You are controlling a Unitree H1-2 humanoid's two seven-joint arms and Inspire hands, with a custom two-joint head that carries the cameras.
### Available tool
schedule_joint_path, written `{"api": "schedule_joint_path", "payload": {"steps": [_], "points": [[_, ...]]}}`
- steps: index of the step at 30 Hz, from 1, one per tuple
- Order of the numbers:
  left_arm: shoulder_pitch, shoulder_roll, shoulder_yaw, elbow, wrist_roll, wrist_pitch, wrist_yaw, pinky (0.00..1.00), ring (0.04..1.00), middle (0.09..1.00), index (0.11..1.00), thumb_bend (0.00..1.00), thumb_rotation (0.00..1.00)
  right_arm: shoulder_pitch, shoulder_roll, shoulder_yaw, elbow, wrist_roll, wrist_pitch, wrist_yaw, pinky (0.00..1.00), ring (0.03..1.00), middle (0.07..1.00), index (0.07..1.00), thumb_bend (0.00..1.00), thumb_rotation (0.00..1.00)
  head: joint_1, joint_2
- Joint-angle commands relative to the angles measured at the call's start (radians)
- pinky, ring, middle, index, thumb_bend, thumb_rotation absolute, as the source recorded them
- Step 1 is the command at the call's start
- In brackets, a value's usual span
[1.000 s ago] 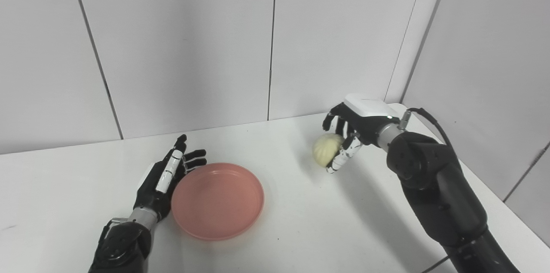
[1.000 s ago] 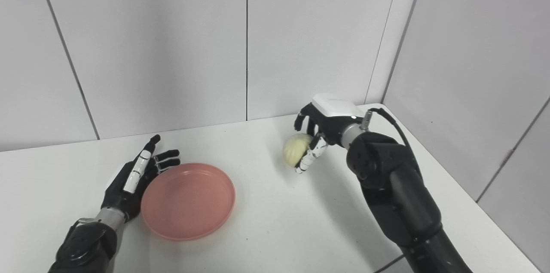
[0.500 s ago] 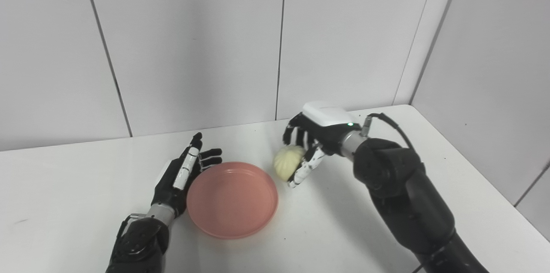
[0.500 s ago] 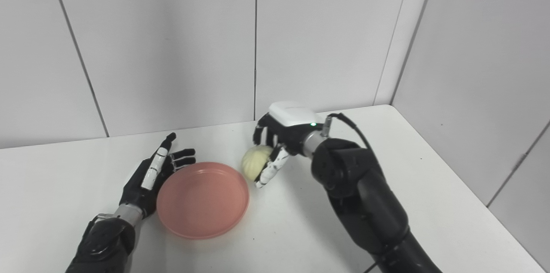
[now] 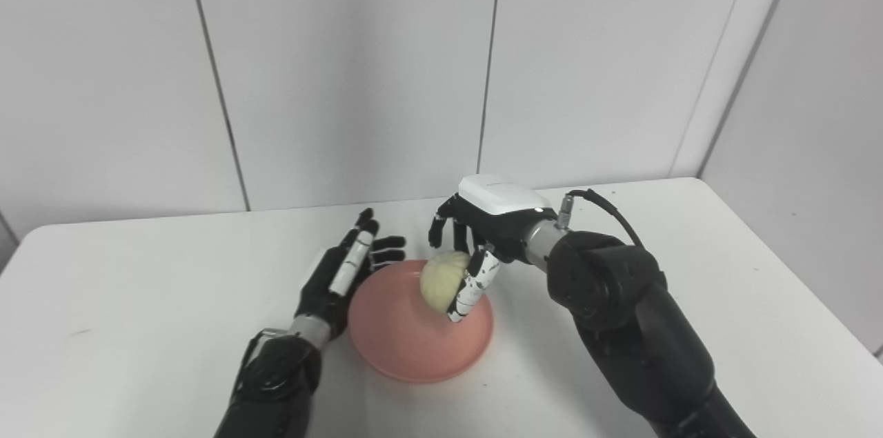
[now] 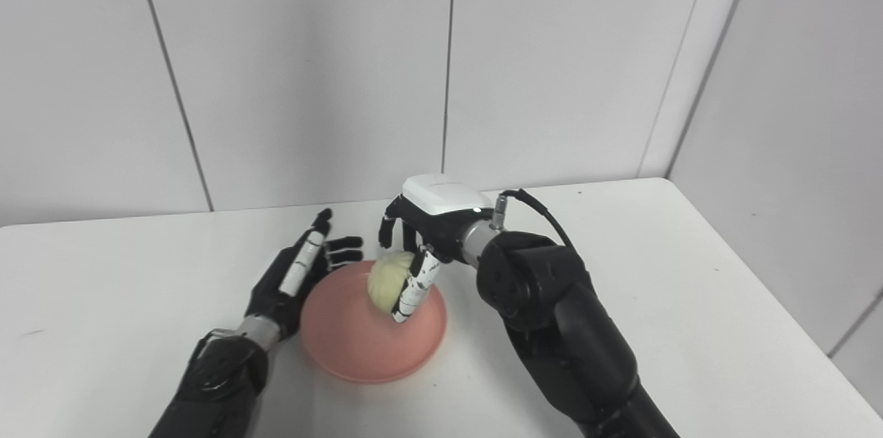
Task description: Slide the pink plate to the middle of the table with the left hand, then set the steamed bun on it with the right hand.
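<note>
Pink plate [image 5: 414, 348]: a shallow round dish lying flat on the white counter [image 5: 138, 327], near its middle; its floor is bare apart from the bun's shadow.
Steamed bun [image 5: 441, 279]: pale yellow, ribbed, held over the far part of the plate; whether its underside touches the plate floor cannot be told.
Right hand [image 5: 476, 231]: black with a white back cover, curled around the bun from above and from the right, fingers at the far side and the white-marked thumb down the near side.
Left hand [image 5: 341, 276]: fingers spread and straight, holding nothing, lying along the plate's left rim with its edge just beside or touching it; contact cannot be told.
Left eye view: more of the counter's left end shows, with its rounded corner and a faint dark mark [image 5: 77, 332] on the surface.
Right eye view: the counter's right edge and far right corner [image 6: 662, 183] sit further inside the picture, and the bun [image 6: 388, 279] appears closer to the plate's far left rim.
</note>
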Motion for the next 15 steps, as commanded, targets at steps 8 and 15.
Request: {"api": "schedule_joint_path", "payload": {"steps": [8,15], "points": [[0.025,-0.016,-0.015,0.042,0.023,0.037,0.005,0.65,0.683,0.681,0.962,0.63,0.8,-0.06,0.034,0.062,0.09,-0.007,-0.034,-0.045,0.22,0.314,0.422,0.595,0.84,0.14,0.011,0.006],[0.028,-0.017,-0.012,0.036,0.021,0.04,0.006,0.64,0.663,0.67,0.946,0.65,0.79,-0.044,0.044,0.092,0.164,-0.004,-0.058,-0.099,0.24,0.346,0.461,0.61,0.85,0.12,0.008,0.007]]}}
